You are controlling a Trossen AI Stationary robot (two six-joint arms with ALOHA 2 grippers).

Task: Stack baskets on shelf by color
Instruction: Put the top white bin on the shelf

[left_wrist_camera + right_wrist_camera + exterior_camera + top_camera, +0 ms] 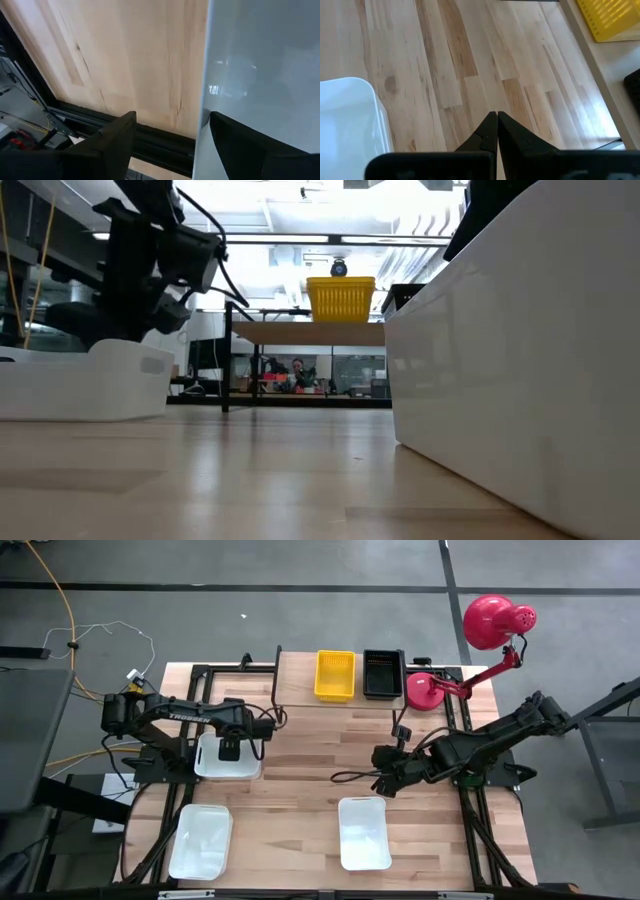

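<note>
Three white baskets lie on the table: one at the left (228, 762), one near left (200, 840), one near centre (364, 832). A yellow basket (334, 675) and a black basket (383, 673) stand on the shelf (300, 680) at the far edge. My left gripper (230, 748) is open over the left white basket (260, 75), one finger (115, 137) outside its wall (204, 120) and one (235, 140) inside. My right gripper (496, 120) is shut and hangs over bare wood right of centre (385, 778), holding nothing. My left gripper comes at the white basket slanting down from above, with the wall's rim (204, 120) in the gap between its open fingers. Whether the inner finger touches the wall I cannot tell. The basket sits flat on the table.
A red lamp stands at the far right, its base (425, 690) next to the black basket and its head (495, 620) beyond the table. Bare wood lies between the shelf and the near baskets. In the low view the near-centre basket (520, 380) fills the right side.
</note>
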